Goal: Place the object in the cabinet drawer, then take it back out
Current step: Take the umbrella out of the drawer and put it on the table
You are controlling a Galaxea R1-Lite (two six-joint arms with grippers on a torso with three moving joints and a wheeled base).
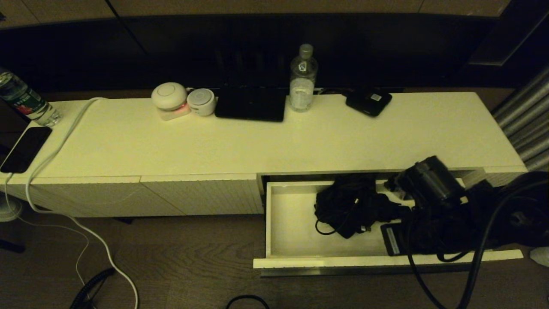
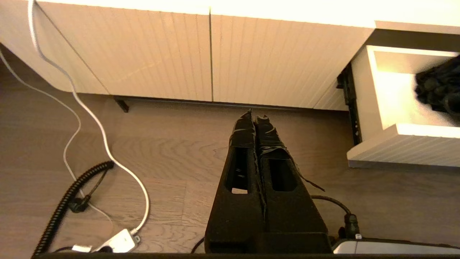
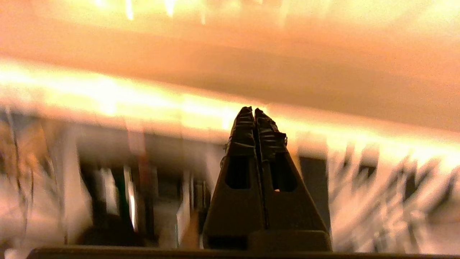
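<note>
The cabinet drawer [image 1: 291,257] stands pulled out at the right end of the cream cabinet, its white inside showing. A black bundle with a thin cable, the object [image 1: 347,206], lies in the middle of it, and its edge shows in the left wrist view [image 2: 438,86]. My right arm [image 1: 429,184] hangs over the drawer's right half. Its gripper [image 3: 254,109] is shut with nothing between the fingers, and the surroundings in that view are smeared. My left gripper [image 2: 256,114] is shut and empty, well above the wooden floor, back from the ribbed front panels, left of the drawer [image 2: 395,144].
On the cabinet top stand a clear bottle [image 1: 303,79], two white round devices [image 1: 169,96], a flat black device [image 1: 251,105] and a small black box [image 1: 369,101]. A phone [image 1: 25,148] and white cable [image 1: 55,154] sit at the left end. Cables trail on the floor [image 2: 72,187].
</note>
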